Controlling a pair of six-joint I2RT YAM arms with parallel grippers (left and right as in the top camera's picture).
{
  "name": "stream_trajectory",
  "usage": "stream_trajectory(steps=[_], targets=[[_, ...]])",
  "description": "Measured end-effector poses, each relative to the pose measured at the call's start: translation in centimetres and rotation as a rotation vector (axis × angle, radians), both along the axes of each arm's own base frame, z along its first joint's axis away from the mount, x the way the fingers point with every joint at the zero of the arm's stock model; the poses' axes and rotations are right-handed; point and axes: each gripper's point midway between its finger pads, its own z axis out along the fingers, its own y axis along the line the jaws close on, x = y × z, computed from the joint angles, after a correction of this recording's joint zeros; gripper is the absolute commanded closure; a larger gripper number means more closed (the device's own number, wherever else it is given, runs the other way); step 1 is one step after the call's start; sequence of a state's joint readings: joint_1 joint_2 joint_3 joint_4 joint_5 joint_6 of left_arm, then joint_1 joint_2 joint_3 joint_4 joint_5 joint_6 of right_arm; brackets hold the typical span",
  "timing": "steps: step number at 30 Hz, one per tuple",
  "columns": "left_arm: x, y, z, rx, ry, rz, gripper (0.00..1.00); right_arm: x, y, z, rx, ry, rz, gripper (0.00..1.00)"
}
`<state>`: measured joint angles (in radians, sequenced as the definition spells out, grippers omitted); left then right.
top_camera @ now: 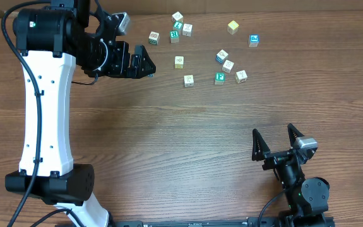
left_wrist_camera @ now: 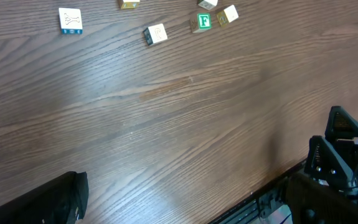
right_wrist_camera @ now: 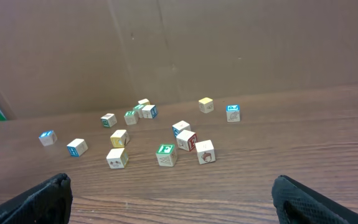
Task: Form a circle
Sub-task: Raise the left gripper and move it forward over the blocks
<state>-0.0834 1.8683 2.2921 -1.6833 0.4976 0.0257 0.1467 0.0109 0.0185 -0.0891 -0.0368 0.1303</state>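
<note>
No circle shows: the small cream alphabet cubes lie scattered across the far part of the table. A loose cluster sits at the back. A green F cube lies nearer, and a blue-faced cube sits to the right. My left gripper hovers left of the cubes, open and holding nothing. At the near right my right gripper stands open, facing the cubes from a distance.
A cardboard wall rises behind the cubes at the table's far edge. The left arm's white body stands along the left side. Bare wood lies between the cubes and the right gripper.
</note>
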Motion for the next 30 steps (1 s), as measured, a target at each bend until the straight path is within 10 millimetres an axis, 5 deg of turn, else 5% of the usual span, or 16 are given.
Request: stream_trajectory(steps=[12,24,30], targets=[[0.2,0.0,0.1,-0.001,-0.008,0.0,0.01,0.0,0.0,0.0,0.0,0.0,0.0,0.0],[2.4,-0.2,0.9,-0.017,-0.101,0.024,0.0,0.0,0.0,0.0,0.0,0.0,0.0,0.0],[5.3,-0.5,2.5,-0.039,-0.234,0.039,0.0,0.0,0.0,0.0,0.0,0.0,0.0,0.0]])
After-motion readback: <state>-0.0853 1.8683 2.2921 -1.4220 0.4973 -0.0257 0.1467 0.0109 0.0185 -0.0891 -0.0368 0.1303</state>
